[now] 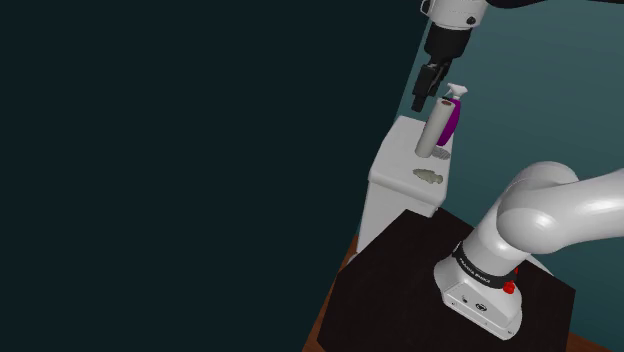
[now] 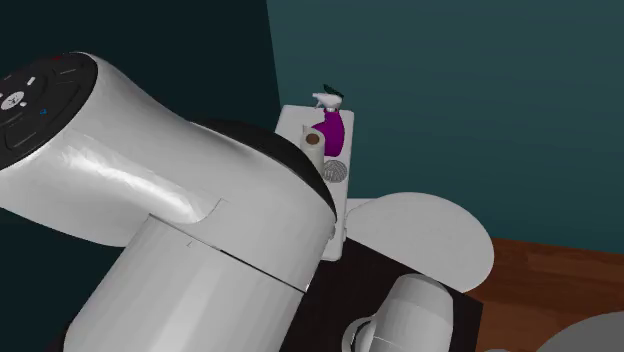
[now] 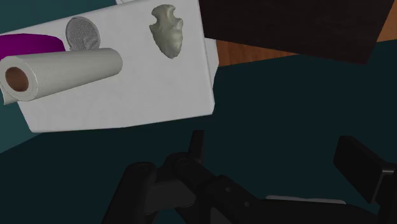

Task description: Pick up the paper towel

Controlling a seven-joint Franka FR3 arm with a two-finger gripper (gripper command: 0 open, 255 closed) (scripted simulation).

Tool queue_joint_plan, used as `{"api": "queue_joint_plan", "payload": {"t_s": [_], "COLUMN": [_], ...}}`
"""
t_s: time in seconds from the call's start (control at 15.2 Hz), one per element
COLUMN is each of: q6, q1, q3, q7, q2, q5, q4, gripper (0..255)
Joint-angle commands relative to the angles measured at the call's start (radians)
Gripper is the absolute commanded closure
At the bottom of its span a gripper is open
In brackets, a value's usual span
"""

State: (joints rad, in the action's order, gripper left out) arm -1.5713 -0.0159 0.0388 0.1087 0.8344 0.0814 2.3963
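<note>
The gripper (image 1: pixel 428 94) is seen in the shoulder view hanging in the air above a white table (image 1: pixel 392 176), with its fingers pointing down. In the wrist view the two fingers (image 3: pixel 196 147) are spread wide apart, and nothing is clasped between them; only dark teal background is seen in the gap.

The paper towel (image 1: pixel 436 129) is found standing on end on the white table, at its far part in the shoulder view, just below the gripper and slightly to that view's right. In the wrist view the paper towel (image 3: pixel 65 73) is seen with its brown core turned toward the camera. It lies well apart from the fingers and outside the gap between them, so it is not touched.

A purple bottle (image 1: pixel 453 119) with a white spray head is placed just behind the roll, close against it. A round grey disc (image 3: pixel 83 33) lies flat beside the roll, and a small grey lump (image 3: pixel 168 29) rests near the table's edge. The black stand (image 1: pixel 402 282) is set on a wooden floor (image 3: pixel 254 53) just beside the table.
</note>
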Motion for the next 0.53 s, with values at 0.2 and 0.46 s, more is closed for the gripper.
{"api": "queue_joint_plan", "payload": {"t_s": [0.2,0.46], "q6": [-0.03,-0.072], "q1": [0.027,0.061], "q3": [-0.077,-0.178], "q7": [0.064,0.148], "q2": [-0.028,-0.083], "q5": [0.035,0.076], "q4": [0.001,-0.012], "gripper": [0,0]}}
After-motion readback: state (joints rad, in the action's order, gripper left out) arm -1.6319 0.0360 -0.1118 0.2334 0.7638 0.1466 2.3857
